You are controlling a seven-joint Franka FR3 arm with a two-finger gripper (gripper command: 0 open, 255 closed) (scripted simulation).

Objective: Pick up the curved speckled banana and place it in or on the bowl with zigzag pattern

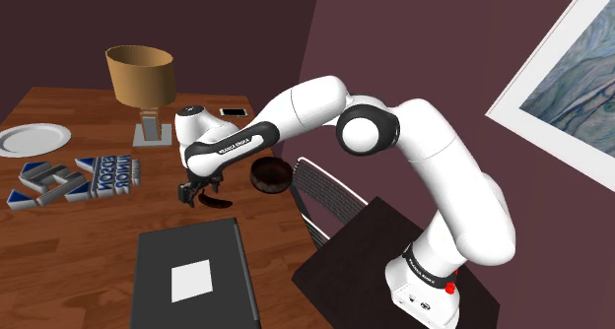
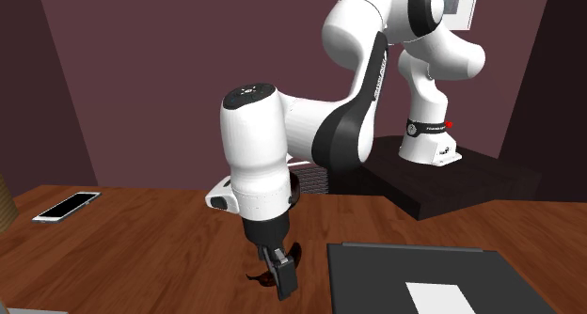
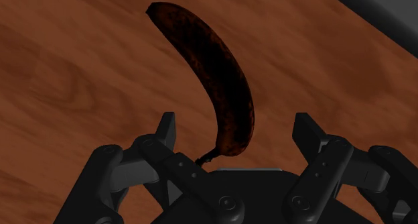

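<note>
A dark brown, speckled, curved banana (image 3: 214, 75) lies on the wooden table (image 3: 74, 75). Its stem end reaches in between my two fingers, which stand wide apart and do not touch it. My black gripper (image 3: 236, 129) is open and hangs just above the fruit. In the shoulder view the gripper (image 1: 197, 193) points down at the banana (image 1: 221, 201) near the table's middle. A small dark brown bowl (image 1: 269, 174) sits a short way to the shoulder view's right of it. In the second exterior view the gripper (image 2: 281, 270) hovers low over the table.
A lamp (image 1: 143, 81) with a tan shade stands at the back, with a white phone (image 1: 234, 111) beside it. A white plate (image 1: 34, 138) and blue-white block letters (image 1: 74, 176) lie to the left. A flat black case (image 1: 192, 273) lies in front, a dark chair (image 1: 330, 194) at the table's edge.
</note>
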